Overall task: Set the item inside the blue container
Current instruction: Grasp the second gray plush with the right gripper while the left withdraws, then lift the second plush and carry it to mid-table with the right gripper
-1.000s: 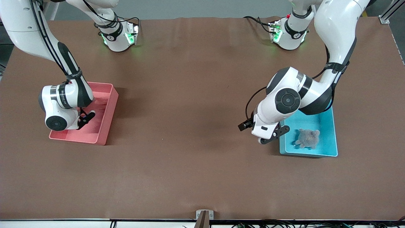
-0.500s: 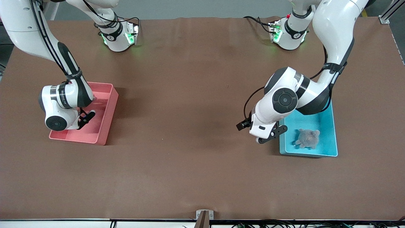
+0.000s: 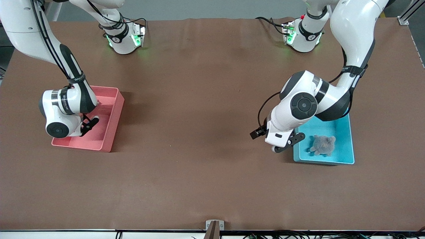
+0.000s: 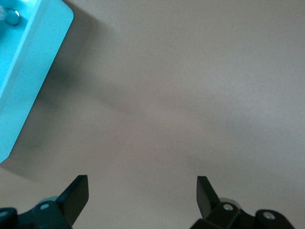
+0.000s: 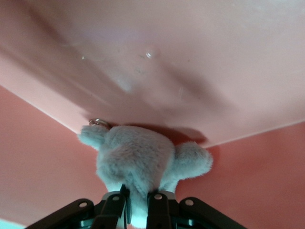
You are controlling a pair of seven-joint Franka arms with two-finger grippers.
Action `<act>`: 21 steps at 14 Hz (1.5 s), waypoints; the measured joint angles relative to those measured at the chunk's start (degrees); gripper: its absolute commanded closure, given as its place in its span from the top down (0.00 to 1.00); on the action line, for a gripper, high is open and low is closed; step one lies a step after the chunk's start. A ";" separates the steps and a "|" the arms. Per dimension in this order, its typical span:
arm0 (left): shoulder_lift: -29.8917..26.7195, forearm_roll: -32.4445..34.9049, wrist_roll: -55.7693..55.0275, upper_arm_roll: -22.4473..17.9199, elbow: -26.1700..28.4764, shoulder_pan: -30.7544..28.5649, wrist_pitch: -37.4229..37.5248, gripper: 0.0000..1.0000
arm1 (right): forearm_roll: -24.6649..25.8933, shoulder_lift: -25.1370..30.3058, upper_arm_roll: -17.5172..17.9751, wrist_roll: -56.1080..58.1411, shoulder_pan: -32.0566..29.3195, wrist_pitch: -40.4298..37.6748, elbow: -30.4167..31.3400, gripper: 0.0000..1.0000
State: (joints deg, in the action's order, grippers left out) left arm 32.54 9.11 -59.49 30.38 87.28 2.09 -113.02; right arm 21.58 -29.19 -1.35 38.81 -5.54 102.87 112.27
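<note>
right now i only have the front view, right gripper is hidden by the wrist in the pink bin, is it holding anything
Observer: Yes, the right gripper is shut on a grey plush toy inside the pink bin.
Operator: and the left gripper
Observer: The left gripper is open and holds nothing, over bare table beside the blue container.
Operator: does the toy have a ring on it
Observer: A small metal ring shows at one paw.
</note>
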 measured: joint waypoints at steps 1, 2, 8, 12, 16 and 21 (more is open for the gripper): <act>0.00 0.00 0.00 -0.01 -0.06 -0.04 0.00 1.00 | -1.60 0.00 0.08 0.00 0.02 -2.17 -1.27 0.00; 0.00 0.00 0.00 -0.01 -0.14 -0.13 0.00 1.00 | -3.18 0.00 0.16 0.01 0.05 -4.44 -2.82 0.00; 0.00 0.01 0.00 -0.03 -0.44 -0.56 0.00 1.00 | -9.92 0.03 0.42 -0.23 0.68 -14.40 -14.67 0.00; -0.06 0.01 0.00 -0.02 -0.72 -0.57 0.00 1.00 | -16.44 0.09 0.65 -8.19 2.83 -18.82 -24.07 0.00; -0.28 0.00 -0.03 -0.01 -1.07 -0.58 0.14 1.00 | -26.81 0.58 0.96 -25.63 5.94 -20.91 -30.54 0.00; -0.97 0.00 -0.17 -0.02 -1.09 -1.40 1.25 1.00 | -30.48 4.45 1.38 -47.52 13.17 -16.87 -32.08 0.00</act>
State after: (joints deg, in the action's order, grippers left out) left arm 31.57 9.11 -59.66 30.36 86.18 0.69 -111.76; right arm -8.90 -24.74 0.03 -8.71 7.62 86.00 80.19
